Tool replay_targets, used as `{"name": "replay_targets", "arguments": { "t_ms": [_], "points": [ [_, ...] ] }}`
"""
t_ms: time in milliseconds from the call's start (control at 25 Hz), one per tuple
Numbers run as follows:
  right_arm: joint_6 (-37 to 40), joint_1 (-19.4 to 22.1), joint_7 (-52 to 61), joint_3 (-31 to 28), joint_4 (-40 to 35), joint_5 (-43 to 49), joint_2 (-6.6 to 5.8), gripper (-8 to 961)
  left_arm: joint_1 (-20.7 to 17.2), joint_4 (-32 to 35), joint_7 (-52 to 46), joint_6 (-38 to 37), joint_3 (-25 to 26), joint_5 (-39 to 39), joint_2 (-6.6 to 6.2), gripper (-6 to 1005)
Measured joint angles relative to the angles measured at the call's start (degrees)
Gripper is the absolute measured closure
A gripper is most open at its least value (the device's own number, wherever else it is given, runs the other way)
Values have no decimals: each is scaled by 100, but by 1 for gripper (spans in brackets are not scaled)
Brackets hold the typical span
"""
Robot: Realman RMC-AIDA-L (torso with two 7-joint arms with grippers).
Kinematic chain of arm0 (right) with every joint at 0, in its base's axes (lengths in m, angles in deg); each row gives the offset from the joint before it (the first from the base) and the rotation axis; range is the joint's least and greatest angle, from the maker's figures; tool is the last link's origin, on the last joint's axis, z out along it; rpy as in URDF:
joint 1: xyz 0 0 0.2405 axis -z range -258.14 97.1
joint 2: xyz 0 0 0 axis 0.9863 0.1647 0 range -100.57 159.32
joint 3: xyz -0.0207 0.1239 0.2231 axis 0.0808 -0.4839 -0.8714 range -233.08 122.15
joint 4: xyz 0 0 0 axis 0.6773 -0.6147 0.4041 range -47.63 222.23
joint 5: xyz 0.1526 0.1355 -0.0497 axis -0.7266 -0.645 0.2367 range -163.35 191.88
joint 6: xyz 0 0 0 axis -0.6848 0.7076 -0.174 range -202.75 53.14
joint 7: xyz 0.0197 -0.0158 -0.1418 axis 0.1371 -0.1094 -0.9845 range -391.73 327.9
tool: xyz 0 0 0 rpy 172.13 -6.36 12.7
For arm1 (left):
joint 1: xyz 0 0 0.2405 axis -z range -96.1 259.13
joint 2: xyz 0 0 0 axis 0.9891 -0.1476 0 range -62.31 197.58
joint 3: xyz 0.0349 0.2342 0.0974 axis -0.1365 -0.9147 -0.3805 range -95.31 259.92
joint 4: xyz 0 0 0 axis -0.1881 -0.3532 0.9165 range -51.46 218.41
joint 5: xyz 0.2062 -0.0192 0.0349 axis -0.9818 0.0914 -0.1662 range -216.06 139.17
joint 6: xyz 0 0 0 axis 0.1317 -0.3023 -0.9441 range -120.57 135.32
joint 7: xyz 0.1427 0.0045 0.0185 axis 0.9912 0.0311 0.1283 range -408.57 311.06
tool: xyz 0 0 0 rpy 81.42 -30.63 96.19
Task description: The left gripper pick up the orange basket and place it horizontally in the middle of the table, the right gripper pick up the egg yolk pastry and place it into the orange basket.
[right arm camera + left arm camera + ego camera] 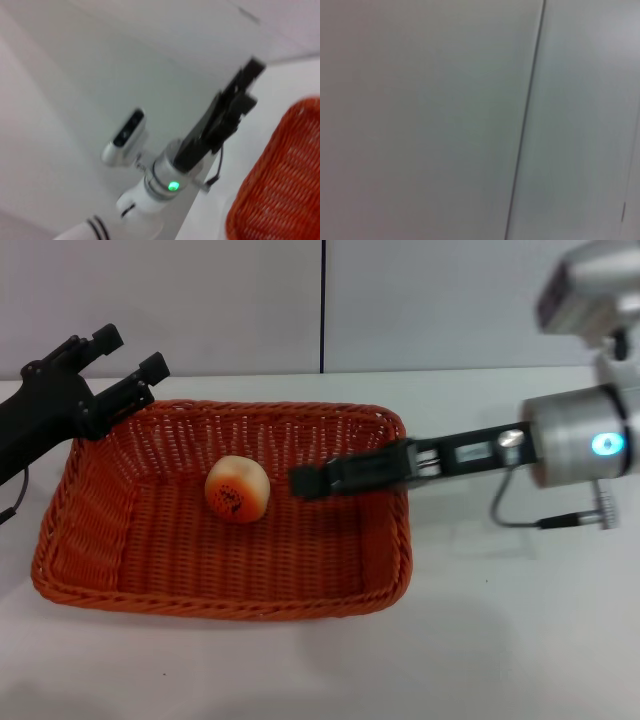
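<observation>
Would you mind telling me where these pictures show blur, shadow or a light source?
Head view: the orange basket and egg yolk pastry are crisp, the right gripper throws a soft shadow on the table. Left wrist view: only a soft, featureless wall. Right wrist view: blurred, with the left gripper and its green ring light.

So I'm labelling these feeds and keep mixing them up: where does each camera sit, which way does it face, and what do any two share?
Head view: on the robot's head, looking forward and down at the orange basket holding the egg yolk pastry; the left end effector and right end effector both show.
Left wrist view: faces a blank wall with a dark seam; no body part shows.
Right wrist view: looks across at the left arm.
Shared: head and right wrist views both show the left end effector and the basket.
</observation>
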Motion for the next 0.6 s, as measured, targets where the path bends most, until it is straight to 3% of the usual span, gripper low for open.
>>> {"name": "replay_targets", "arguments": {
  "t_ms": [80,120,280,600],
  "points": [
    [-106,544,-2,21,-696,-271,-30,251,0,0,0,-42,0,42,0,214],
    [-106,544,-2,21,-696,-271,-30,251,-6,-8,0,-119,0,75,-1,214],
    [-173,1400,-303,-117,-1676,-425,-37,251,-50,-48,7,-257,53,136,-8,214],
    [-255,1987,-1235,-1061,-1797,-241,-33,251,-171,-324,33,-349,658,151,-22,214]
  ]
}}
